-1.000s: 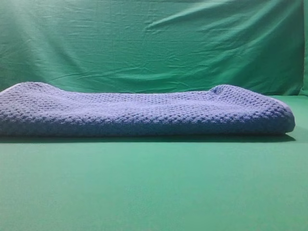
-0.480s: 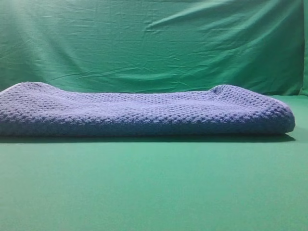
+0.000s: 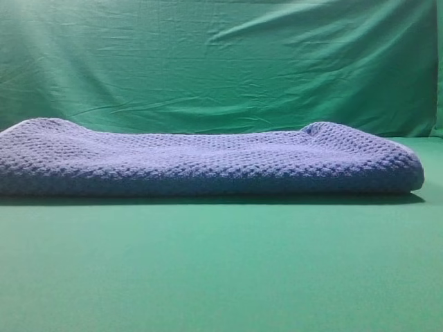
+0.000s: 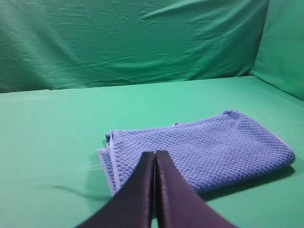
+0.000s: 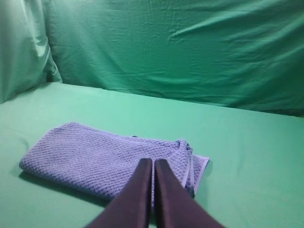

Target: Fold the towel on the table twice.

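Folded blue-grey waffle-weave towel lying flat on the green-clothed counter, seen from three views. In the exterior high view the towel spans nearly the full width of the picture as a low, thick bundle: its rounded fold faces the camera, its right end is closed and rounded, and its left end runs out past the picture's edge; a thin shadow lies along its near side. A wrinkled green backdrop hangs upright behind the counter. Neither arm appears in this view. In the left wrist view the towel lies on the counter beyond the left gripper, whose two dark fingers are pressed together with nothing between them; the tips overlap the towel's near edge in the picture, though whether they touch it cannot be told. The towel's layered end with thin pale edging is at the left here. In the right wrist view the right gripper likewise shows its dark fingers brought together and empty, their tips overlapping the near edge of the towel, whose layered, pale-edged end lies to the right, on the counter.
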Tool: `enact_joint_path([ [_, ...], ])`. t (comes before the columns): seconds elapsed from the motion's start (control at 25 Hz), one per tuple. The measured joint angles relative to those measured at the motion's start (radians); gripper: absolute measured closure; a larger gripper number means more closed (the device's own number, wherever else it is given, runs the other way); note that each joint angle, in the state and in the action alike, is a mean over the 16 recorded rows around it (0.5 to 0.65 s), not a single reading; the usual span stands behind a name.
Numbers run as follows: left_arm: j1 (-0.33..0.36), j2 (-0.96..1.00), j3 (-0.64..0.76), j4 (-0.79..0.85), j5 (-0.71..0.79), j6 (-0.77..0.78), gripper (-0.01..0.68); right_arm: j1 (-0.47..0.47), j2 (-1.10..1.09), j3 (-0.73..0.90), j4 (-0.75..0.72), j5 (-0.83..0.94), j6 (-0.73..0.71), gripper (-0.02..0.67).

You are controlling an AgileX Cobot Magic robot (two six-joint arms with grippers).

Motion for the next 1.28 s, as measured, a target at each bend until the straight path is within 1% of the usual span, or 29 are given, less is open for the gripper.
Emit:
enact_joint_path([
  [0.36,0.0,0.0,0.225,0.021,-0.229,0.0,0.673,0.0,0.0,0.229,0.0,-0.251,0.0,0.649],
  [0.48,0.0,0.0,0.285,0.032,-0.274,0.0,0.673,0.0,0.0,0.302,0.005,-0.324,0.0,0.649],
  [0.64,0.0,0.0,0.336,0.047,-0.299,0.0,0.673,0.0,0.0,0.373,0.015,-0.388,0.0,0.649],
  [0.84,0.0,0.001,0.362,0.058,-0.29,0.0,0.673,0.0,0.0,0.419,0.027,-0.398,0.0,0.649],
  [1.04,0.0,0.001,0.374,0.059,-0.276,0.0,0.673,0.0,0.0,0.436,0.036,-0.354,0.001,0.649],
  [1.28,0.0,0.001,0.411,0.06,-0.294,0.0,0.673,0.0,0.0,0.457,0.038,-0.309,0.001,0.649],
])
